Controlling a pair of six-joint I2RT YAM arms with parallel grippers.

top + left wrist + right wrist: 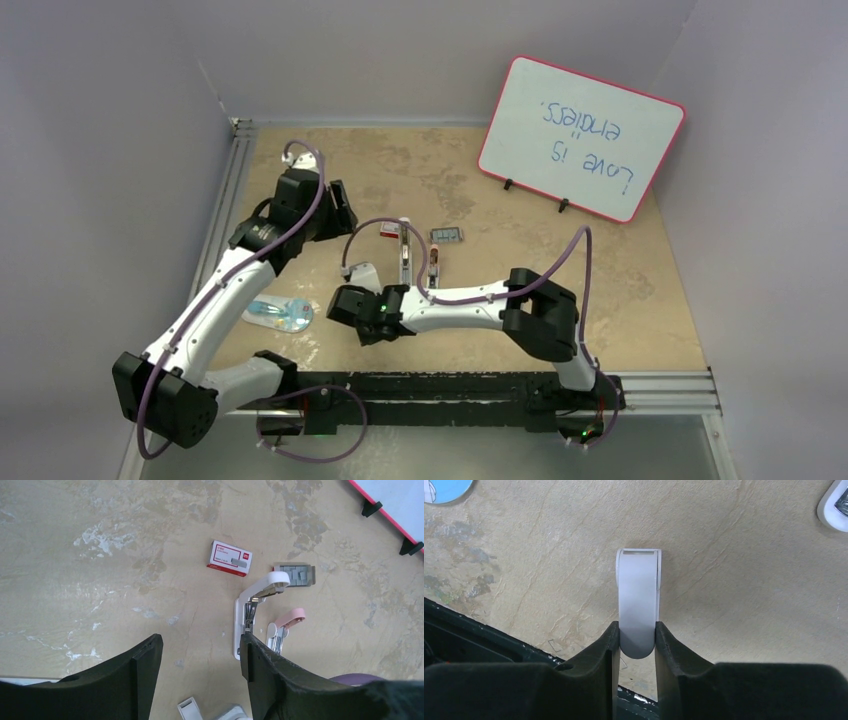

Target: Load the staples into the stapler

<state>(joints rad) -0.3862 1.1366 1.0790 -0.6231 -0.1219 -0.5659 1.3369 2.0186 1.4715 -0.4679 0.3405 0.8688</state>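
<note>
The red staple box with a white label lies flat on the table. A block of silvery staples lies to its right. A white stapler lies opened, its metal channel showing, with a pink stapler beside it. My left gripper is open and empty, above the table and short of the staplers. My right gripper is shut on a white plastic bar with a slot at its far end, low over the table. In the top view the right gripper is near and left of the staplers.
A red-framed whiteboard stands at the back right. A blue and clear packet lies near the left arm. The black rail runs along the near edge, just below the right gripper. Grey walls enclose the table.
</note>
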